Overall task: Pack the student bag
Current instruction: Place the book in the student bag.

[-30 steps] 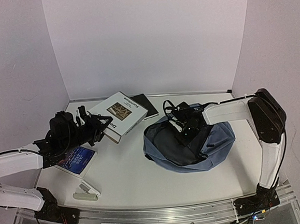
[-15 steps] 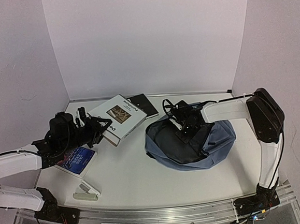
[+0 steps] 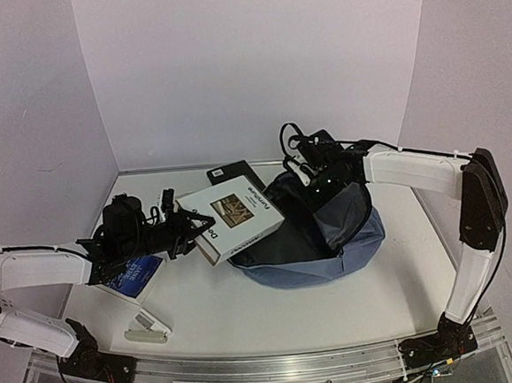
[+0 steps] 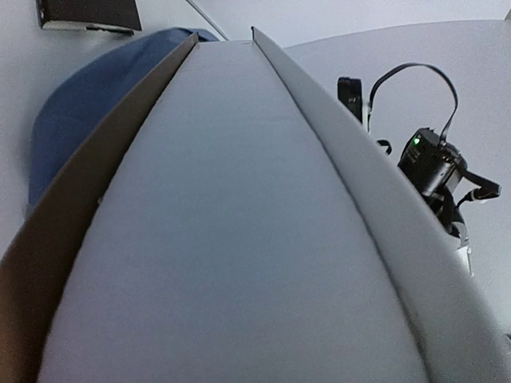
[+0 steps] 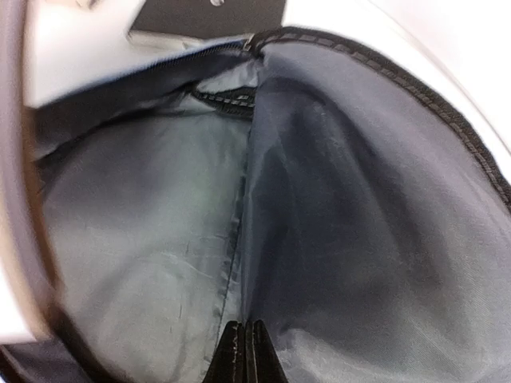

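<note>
Reaching over the left rim of the student bag (image 3: 332, 256), the white book (image 3: 235, 213) is held by the middle of one side in the left gripper (image 3: 188, 230), whose fingers are clamped on its edge. The bag is set right of centre on the worktop (image 3: 247, 307), and its mouth is held open from the far side by the right gripper (image 3: 321, 176). In the right wrist view those fingers (image 5: 234, 355) are pressed together, with the dark grey lining apparently pinched between them.

A snag is judged the likeliest failure. The book's leading corner could be caught on the soft rim, so that the fabric is pushed inward or the bag is shoved across the worktop instead of being entered. An edge hold on a wide, stiff cover could also be twisted loose. Should the thin fabric be lost from the right fingers, the opening would be collapsed onto the book.
</note>
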Controlling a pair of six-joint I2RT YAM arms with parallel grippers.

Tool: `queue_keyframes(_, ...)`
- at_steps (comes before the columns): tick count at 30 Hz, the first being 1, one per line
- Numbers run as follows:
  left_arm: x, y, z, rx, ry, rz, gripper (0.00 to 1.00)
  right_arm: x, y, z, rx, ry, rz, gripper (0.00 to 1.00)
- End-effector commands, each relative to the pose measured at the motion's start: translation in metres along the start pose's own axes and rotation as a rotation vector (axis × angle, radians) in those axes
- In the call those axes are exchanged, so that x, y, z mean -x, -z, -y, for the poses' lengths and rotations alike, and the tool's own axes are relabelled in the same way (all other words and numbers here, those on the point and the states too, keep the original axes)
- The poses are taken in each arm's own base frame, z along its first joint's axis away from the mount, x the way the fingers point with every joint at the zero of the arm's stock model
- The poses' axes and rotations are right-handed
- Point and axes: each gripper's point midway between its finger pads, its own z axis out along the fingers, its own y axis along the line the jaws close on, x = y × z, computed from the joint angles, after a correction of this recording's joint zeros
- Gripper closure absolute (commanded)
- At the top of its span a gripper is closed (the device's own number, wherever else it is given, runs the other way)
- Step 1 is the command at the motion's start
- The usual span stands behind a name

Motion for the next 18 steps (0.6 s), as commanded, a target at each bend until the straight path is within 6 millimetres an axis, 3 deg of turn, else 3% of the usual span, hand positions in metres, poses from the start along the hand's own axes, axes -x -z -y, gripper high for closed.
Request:
queue_keyframes(1, -0.008, -0.006, 0.031, -0.149, -0.070, -0.065, 1.00, 0.041, 0.039, -0.002, 0.049, -0.030, 0.134, 1.00)
queue_keyframes(10, -0.031, -0.041, 0.010, -0.113, -0.067, -0.196, 1.00, 0.060, 0.055, -0.004, 0.079, -0.068, 0.184, 1.00)
queue_keyframes(18, -0.028, -0.069, 0.010, -0.159, -0.029, -0.216, 1.00, 0.056, 0.059, -0.014, 0.142, -0.081, 0.178, 1.00)
